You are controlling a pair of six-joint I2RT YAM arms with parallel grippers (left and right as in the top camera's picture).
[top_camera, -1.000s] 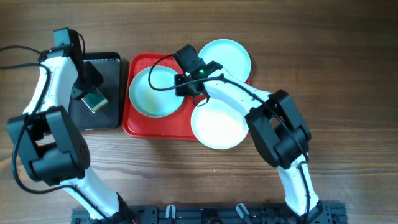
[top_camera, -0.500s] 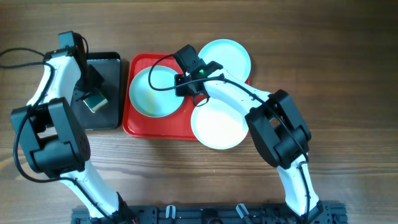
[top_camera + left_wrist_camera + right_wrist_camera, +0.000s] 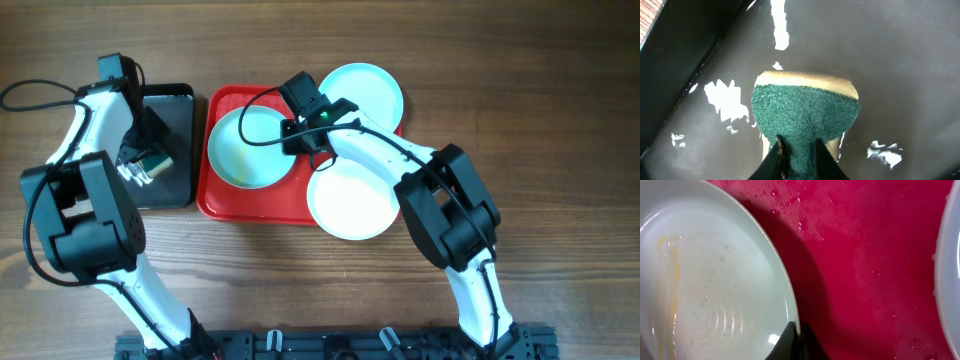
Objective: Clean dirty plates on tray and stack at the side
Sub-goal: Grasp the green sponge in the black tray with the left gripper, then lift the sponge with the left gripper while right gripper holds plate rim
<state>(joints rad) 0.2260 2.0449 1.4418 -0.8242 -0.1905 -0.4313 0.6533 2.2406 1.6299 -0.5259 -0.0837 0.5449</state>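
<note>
Looking from above, we see the left pincer low over the small black tray, clenched on a sponge. In the left wrist view its two fingers press the green scouring side from both sides, and the yellow foam layer shows behind the green one. The far end of the sponge is close to the wet floor of the black tray; we cannot tell if it touches.

The right pincer is clenched on the rim of the dirty plate, which lies in the left part of the red tray. In the right wrist view one finger is on the plate's inner side and the other on the tray side. A yellowish streak marks the inside of this plate, and water drops lie on the red floor beside it.

The second plate sits at the far right corner of the red tray, partly over its rim and partly over the wooden tabletop. The third plate lies at the near right corner and also overlaps the rim.
</note>
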